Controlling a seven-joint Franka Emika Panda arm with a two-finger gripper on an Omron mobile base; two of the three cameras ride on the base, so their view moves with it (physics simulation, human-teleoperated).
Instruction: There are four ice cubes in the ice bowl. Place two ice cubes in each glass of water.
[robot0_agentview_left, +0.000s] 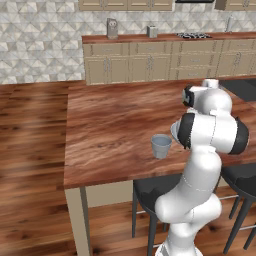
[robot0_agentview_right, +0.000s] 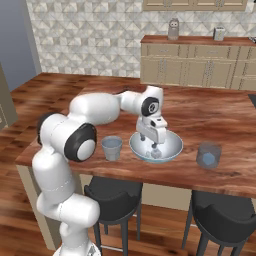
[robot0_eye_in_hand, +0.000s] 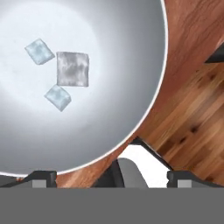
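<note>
My claw (robot0_agentview_right: 153, 145) hangs over the ice bowl (robot0_agentview_right: 172, 150), its fingers spread wide with nothing between them; I grip nothing, and whether a fingertip touches the bowl's inside I cannot tell. In the hand view the two dark fingertips (robot0_eye_in_hand: 41, 178) stand far apart at the bottom edge, with the bowl's rim curving between them.

Looking down into the ice bowl (robot0_eye_in_hand: 109, 78) I count three ice cubes (robot0_eye_in_hand: 72, 68): a larger greyish one in the middle and two smaller pale blue ones, one on either side of it and just beside it. They lie on the bowl's floor, off toward one side.

There are two glasses of water on the table (robot0_agentview_right: 215, 117). One glass (robot0_agentview_right: 112, 148) stands just beside the bowl, between it and my elbow; from the left base view the same glass (robot0_agentview_left: 161, 146) sits near the table's front edge. The other glass (robot0_agentview_right: 208, 155) stands on the far side of the bowl, apart from it, with a pale lump showing inside that I take for one ice cube, though it is too small to be sure.
</note>
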